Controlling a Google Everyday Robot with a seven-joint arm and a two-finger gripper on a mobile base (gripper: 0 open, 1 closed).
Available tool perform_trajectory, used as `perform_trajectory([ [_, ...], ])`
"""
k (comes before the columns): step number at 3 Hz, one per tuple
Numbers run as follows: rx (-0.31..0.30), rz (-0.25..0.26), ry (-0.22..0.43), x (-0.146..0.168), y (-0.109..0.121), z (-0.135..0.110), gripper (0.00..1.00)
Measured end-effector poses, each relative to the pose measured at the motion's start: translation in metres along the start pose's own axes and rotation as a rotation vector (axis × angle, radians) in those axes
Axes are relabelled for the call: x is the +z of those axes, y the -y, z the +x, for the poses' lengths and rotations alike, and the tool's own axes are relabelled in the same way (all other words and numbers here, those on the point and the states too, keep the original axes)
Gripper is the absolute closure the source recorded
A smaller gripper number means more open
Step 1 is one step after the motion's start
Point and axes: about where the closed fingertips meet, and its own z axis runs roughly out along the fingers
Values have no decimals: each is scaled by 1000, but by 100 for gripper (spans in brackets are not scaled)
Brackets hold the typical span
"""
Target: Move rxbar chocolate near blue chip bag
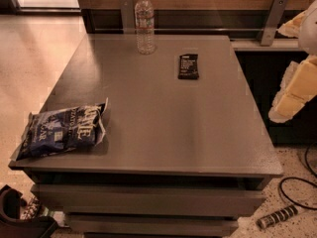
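Distance is the whole matter here: the chocolate bar (pixel 188 66) lies flat toward the far side of the table (pixel 168 133), a little right of centre, while the blue chip bag (pixel 62 130) sprawls crinkled at the near left corner, right up against the table's edge. The two are well apart, with bare surface between them, so the task looks not yet begun. A water bottle (pixel 144 24) stands upright at the far edge, left of the bar and clear of it. By my reading it sits off the diagonal line from bar to bag. The hand (pixel 292 95) hangs beyond the table's right side, at the border of the view and well apart from the bar. It touches nothing on the table, and it is fully open. It is starting to move in toward the table. Because the bar is thin and lies flat, a pinch from above across its narrow width seems the likely way to lift it. The bare patch just right of the bag looks like the sensible landing place.
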Motion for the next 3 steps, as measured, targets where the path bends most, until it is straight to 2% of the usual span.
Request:
perform_trajectory([
  [1,118,27,89,7,20,-5,0],
  [3,417,26,232,43,90,-61,0],
])
